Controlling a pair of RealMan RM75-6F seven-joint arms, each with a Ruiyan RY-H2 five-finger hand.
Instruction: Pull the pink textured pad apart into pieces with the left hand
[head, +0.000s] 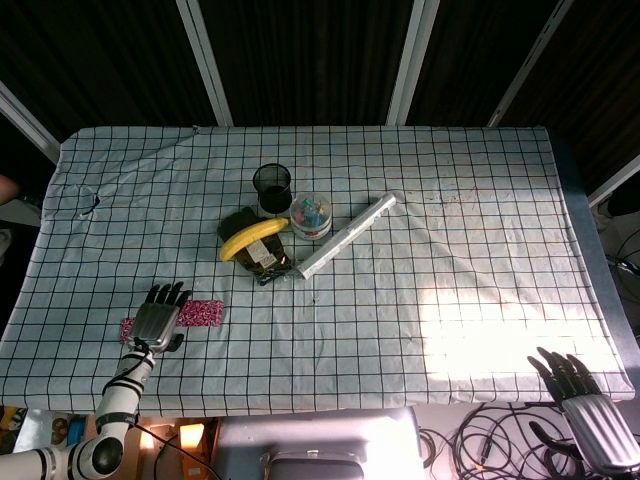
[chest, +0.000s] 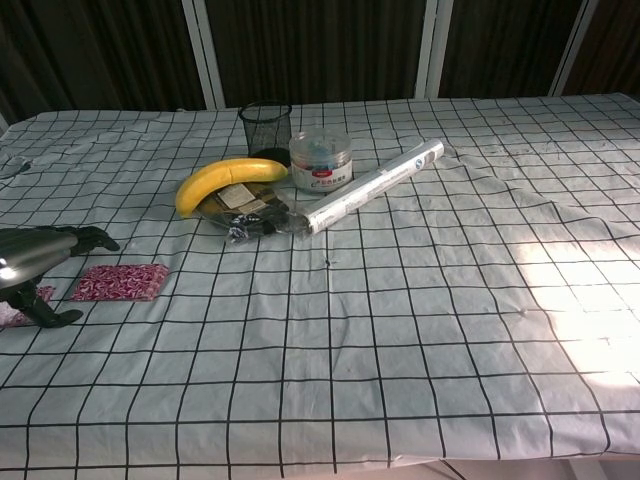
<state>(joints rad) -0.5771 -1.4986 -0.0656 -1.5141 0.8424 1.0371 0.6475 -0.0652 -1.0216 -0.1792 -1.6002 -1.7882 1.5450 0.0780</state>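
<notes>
Right of the banana (head: 252, 238), the cup (head: 272, 188), tub (head: 311, 215) and roll (head: 347, 235) crowd together; open cloth (head: 450, 290) lies beyond.

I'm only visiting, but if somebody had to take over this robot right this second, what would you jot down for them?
Left hand: fingers spread, holding nothing, down at table level over the gap between the two pink pad pieces.
Right hand: open, idle off the table's near right corner.
Larger pink piece lies flat just right of the left hand; smaller pink piece shows at its left, partly hidden.
Done: the pad is already in two separate pieces.
Left: judge whether more tearing is wanted; if so, probably grip the larger piece next.
</notes>
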